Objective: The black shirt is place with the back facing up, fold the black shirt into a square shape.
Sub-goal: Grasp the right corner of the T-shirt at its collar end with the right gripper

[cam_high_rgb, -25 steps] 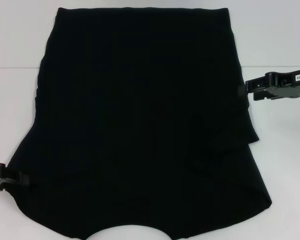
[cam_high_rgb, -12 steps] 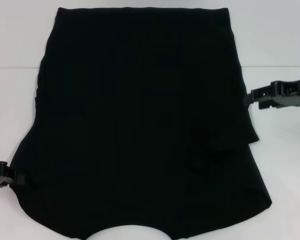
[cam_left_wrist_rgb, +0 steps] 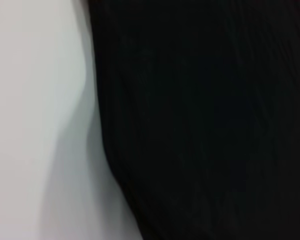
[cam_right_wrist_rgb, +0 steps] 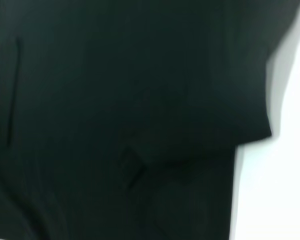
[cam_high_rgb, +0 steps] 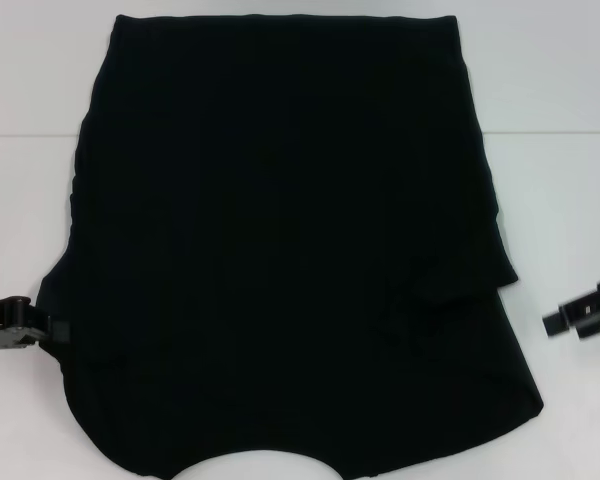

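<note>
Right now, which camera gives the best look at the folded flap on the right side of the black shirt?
The head view: it shows the whole black shirt with the folded flap set in context. The right wrist view shows the flap's edge and corner up close, but little else. The left wrist view shows only the shirt's opposite edge, no flap.

One black shirt (cam_high_rgb: 280, 250) is lying on one white bench (cam_high_rgb: 560, 80). Two claws are showing in the head view: the left claw (cam_high_rgb: 48, 330) is sitting at the shirt's left edge, and the right claw (cam_high_rgb: 552, 323) is hanging off to its right, apart from the fabric.
</note>
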Available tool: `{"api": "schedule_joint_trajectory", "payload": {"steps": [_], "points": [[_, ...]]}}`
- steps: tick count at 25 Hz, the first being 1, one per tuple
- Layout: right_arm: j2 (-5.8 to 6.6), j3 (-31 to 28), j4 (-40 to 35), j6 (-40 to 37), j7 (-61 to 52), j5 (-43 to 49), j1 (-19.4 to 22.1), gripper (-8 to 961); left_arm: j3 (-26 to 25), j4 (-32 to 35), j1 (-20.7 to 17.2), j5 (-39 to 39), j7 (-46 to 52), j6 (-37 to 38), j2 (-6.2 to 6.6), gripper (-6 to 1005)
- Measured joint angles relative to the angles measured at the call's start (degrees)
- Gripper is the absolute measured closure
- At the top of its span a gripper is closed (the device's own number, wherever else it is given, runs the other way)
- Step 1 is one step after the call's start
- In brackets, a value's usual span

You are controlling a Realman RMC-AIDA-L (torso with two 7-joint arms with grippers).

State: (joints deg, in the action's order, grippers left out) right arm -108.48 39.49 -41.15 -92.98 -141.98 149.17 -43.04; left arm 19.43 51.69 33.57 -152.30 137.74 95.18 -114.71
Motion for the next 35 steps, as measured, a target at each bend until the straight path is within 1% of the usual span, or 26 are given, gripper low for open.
{"api": "schedule_joint_trajectory", "payload": {"steps": [4,8,11,13,20,25,35], "points": [[-1.16,0.97,-0.07,-0.57,1.42,0.37,0.81,357,-0.1,-0.76,0.76,-0.01,0.08,-0.54,0.34,949],[-2.83,2.21,0.27,-0.46,3.0,0.45,0.9,360,-0.04,-0.86,1.13,-0.01,0.22,-0.6,0.38,948],[-3.53,3.92,0.28,0.04,3.16,0.52,0.94,363,-0.09,-0.88,1.23,0.0,0.38,-0.61,0.45,948],[-3.86,4.39,0.29,0.19,3.1,0.54,0.94,365,-0.2,-0.89,1.25,0.0,0.4,-0.63,0.48,948],[-4.24,6.48,0.33,1.57,2.59,0.85,0.94,371,-0.37,-1.01,1.2,0.05,0.42,-1.2,0.55,948],[-5.1,8.48,0.37,2.2,2.87,1.35,0.67,376,-0.36,-1.15,1.09,0.1,0.43,-1.69,0.55,949],[-6.16,9.4,0.42,2.52,2.5,1.48,0.12,385,-0.36,-1.24,1.05,0.1,0.43,-2.26,0.54,949]]}}
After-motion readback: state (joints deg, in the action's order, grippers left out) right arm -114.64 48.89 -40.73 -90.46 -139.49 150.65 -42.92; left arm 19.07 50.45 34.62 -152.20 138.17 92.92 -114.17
